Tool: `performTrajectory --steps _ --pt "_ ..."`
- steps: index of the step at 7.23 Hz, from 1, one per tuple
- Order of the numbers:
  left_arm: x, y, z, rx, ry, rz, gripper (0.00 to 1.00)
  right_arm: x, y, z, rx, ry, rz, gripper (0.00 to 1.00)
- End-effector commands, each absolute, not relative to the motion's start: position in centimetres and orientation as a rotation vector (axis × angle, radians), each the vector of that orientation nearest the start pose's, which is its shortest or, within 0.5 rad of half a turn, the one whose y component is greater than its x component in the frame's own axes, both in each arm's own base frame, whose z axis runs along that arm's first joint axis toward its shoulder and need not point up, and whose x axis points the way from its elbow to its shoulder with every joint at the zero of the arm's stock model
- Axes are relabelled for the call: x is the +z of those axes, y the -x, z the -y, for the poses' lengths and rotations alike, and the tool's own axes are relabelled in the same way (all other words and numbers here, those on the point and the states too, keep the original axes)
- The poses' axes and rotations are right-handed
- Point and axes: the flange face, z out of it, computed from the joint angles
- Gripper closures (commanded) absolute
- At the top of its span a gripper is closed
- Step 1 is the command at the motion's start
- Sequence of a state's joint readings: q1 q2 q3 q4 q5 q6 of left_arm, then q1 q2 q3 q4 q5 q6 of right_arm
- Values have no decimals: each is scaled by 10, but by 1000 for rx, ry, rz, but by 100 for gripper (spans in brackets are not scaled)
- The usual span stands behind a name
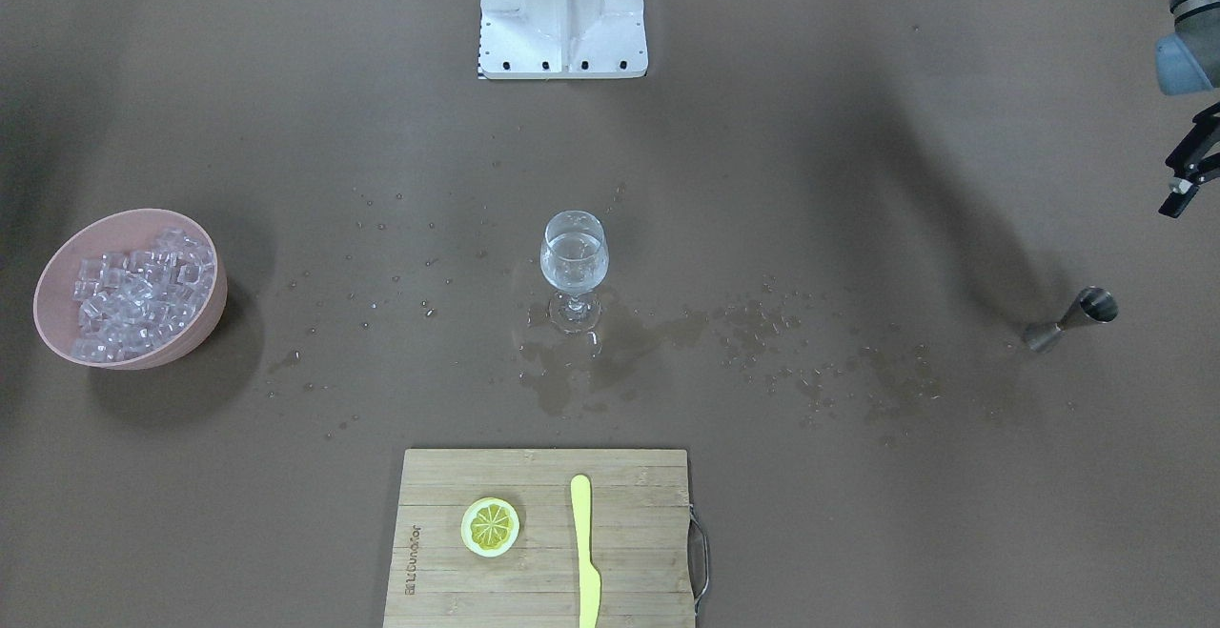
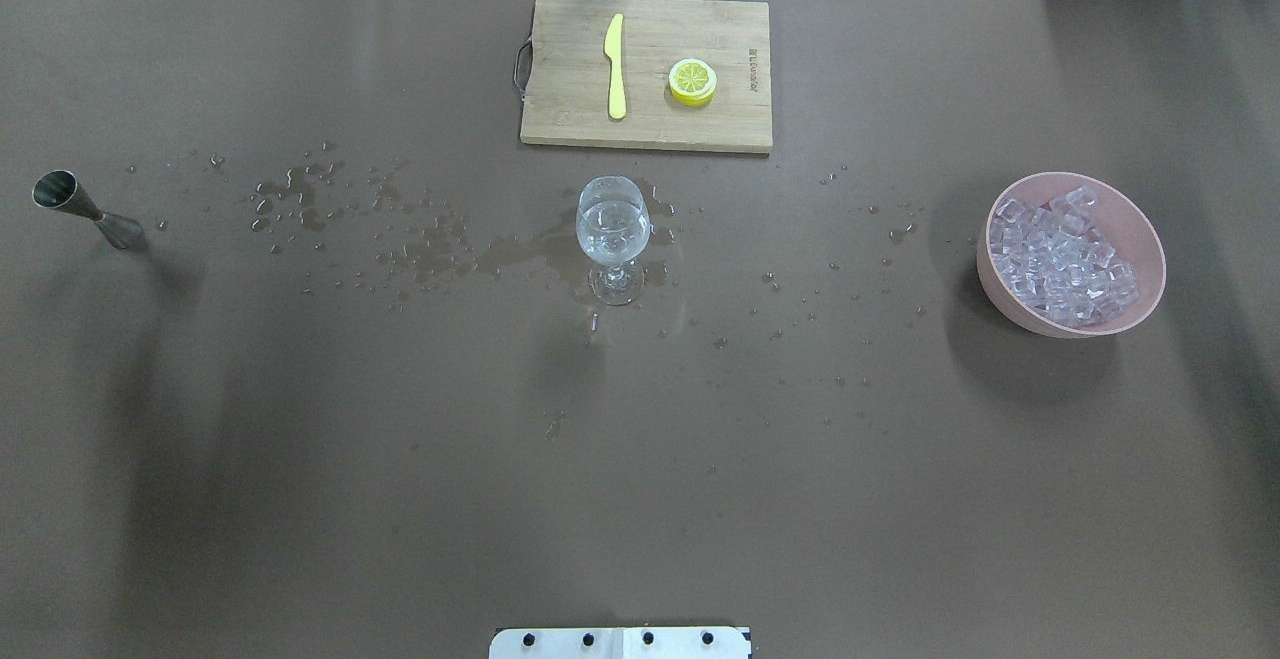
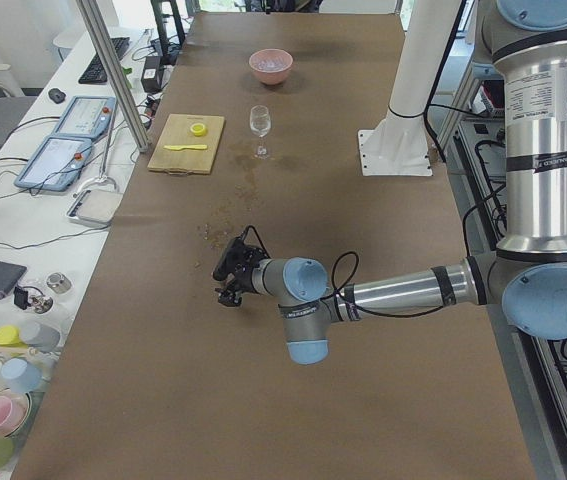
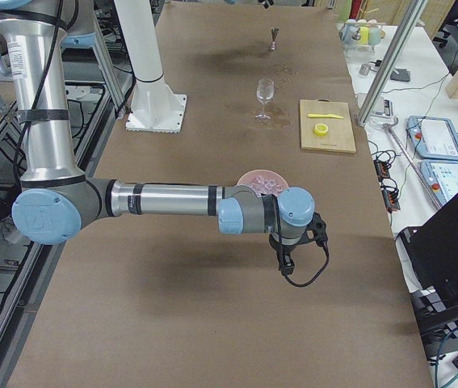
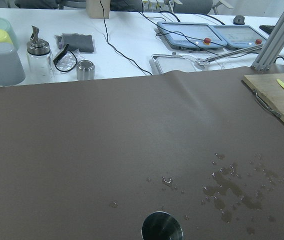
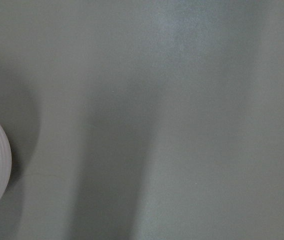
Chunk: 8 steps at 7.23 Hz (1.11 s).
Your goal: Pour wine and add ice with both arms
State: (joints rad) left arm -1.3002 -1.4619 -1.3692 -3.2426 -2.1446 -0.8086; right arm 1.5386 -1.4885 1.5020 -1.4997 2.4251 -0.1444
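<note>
A stemmed wine glass (image 1: 573, 266) stands upright at the table's middle, holding clear wine (image 2: 612, 229) with ice cubes in it. A pink bowl (image 1: 208, 318) with a heap of ice (image 1: 138, 294) sits on my right side (image 2: 1065, 254). A steel jigger (image 1: 1072, 318) stands on my left side, seen from above in the left wrist view (image 5: 162, 227). My left gripper (image 1: 1177, 188) hangs open and empty above the table near the jigger (image 3: 225, 283). My right gripper (image 4: 287, 257) hovers beside the bowl; I cannot tell if it is open or shut.
A wooden cutting board (image 1: 639, 514) at the far edge carries a lemon slice (image 1: 490, 526) and a yellow knife (image 1: 584, 552). Water puddles and drops (image 1: 572, 366) spread around the glass toward the jigger. The white pedestal (image 1: 562, 9) stands at my base.
</note>
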Motion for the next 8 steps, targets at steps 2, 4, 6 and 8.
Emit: performTrajectory --steps 2,4,6,8 --pt "624 -91 441 -99 -946 -1045 2 637 -41 534 -199 -127 850 0" --pt "638 -115 430 -149 -1005 -949 3 637 -41 533 -199 -128 857 0" --pt "645 -155 418 -167 -1060 -872 3 636 -40 534 -199 -128 860 0" --pt "655 -166 413 -201 -1081 -816 3 637 -40 533 -196 -125 861 0"
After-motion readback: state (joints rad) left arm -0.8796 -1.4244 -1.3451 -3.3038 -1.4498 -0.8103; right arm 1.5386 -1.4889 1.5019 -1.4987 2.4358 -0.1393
